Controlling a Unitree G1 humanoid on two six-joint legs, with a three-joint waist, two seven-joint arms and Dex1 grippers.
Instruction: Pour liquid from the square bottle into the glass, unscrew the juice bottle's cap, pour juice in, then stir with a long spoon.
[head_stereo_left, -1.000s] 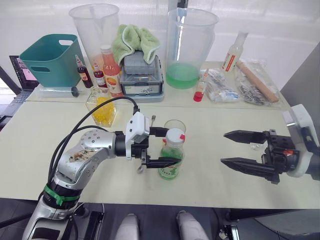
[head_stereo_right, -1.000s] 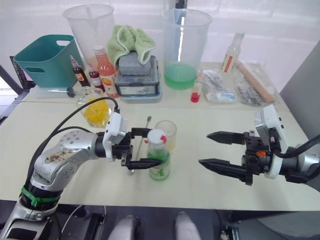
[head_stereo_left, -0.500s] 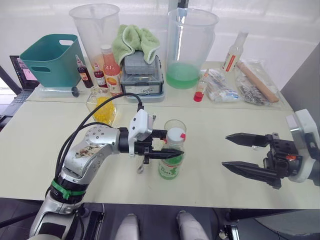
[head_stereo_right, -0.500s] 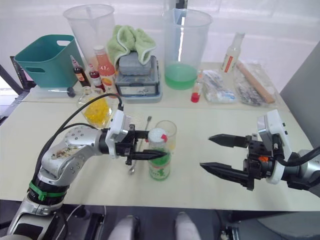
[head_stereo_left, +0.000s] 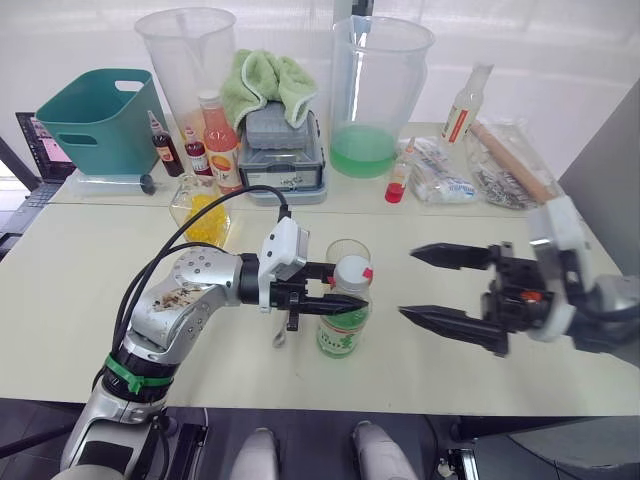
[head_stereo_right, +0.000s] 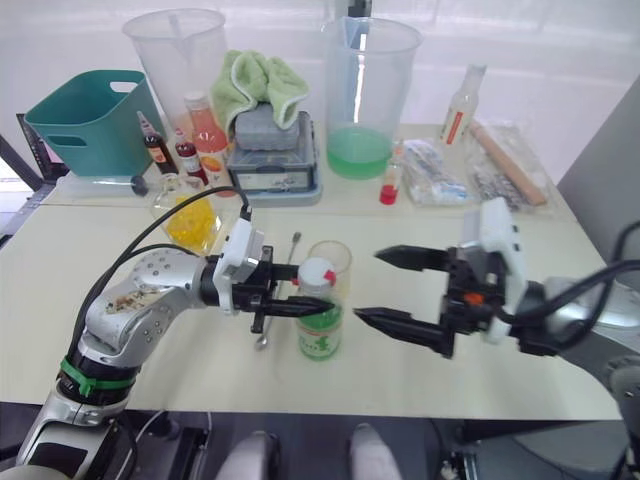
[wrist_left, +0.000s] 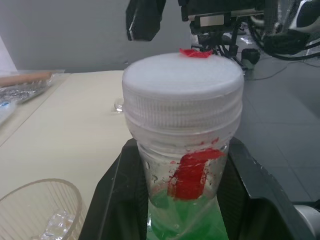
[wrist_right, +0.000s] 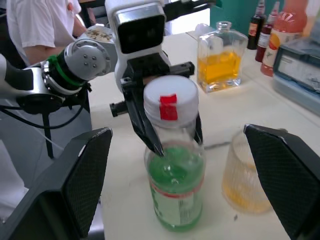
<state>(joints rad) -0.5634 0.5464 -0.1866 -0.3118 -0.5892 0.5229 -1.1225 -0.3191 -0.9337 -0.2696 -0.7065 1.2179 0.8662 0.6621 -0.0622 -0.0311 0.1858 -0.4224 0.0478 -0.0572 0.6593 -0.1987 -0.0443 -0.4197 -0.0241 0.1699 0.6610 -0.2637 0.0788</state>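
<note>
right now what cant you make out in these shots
- Long spoon: in the right eye view the left gripper covers its middle; its bowl is too small to read.
- Juice bottle: label text is too small in the right wrist view.
- Glass: partly behind a finger of the right gripper in the right wrist view.
- Cap: whether it is loosened cannot be told.
- Square bottle: cables cross it in the left eye view.

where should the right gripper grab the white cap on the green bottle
Take the cap by its ribbed side wall, one finger on each side, coming in level from the robot's right, where the open right gripper already faces it. The juice bottle stands upright with the left gripper clamped on the neck just below the cap, so the cap's sides are free.
</note>
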